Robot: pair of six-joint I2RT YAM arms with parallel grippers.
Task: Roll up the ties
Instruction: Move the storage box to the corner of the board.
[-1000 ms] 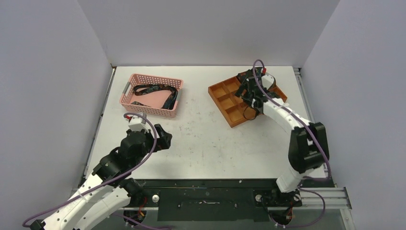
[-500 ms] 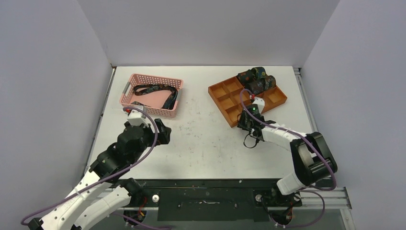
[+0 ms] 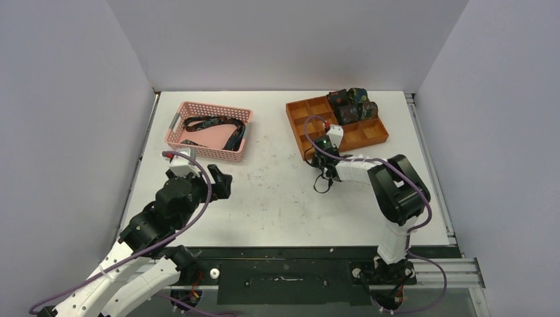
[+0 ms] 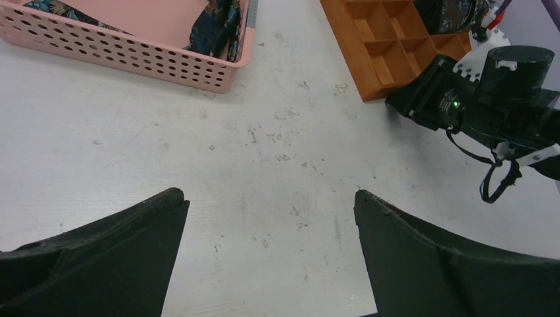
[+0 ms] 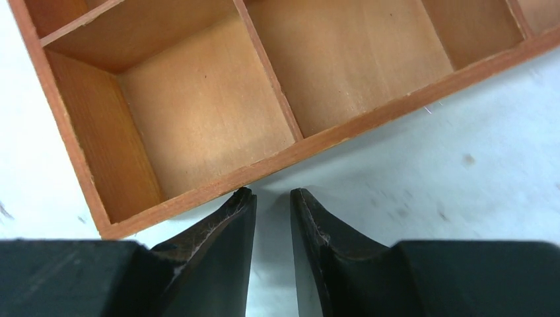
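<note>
The unrolled ties (image 3: 218,125) lie looped inside the pink basket (image 3: 210,153), their length running mostly along its long side, one end draped against its right-hand wall. My left pincer (image 3: 222,183) hangs just on the near side of that basket, spread wide and pinching nothing, so the fabric lies ahead and a little to the left of it; I judge this the nearer arm for the coming reach. What stands in the way is the basket's perforated near wall, which I would have to clear from above. Well to the basket's right, across scuffed tabletop (image 3: 277,191), sits the wooden compartment tray (image 3: 300,135), with rolled ties (image 3: 350,102) in its far cells. My right pincer (image 5: 272,193) sits low there, drawn almost together on nothing, its tips just short of the tray's rim.
</note>
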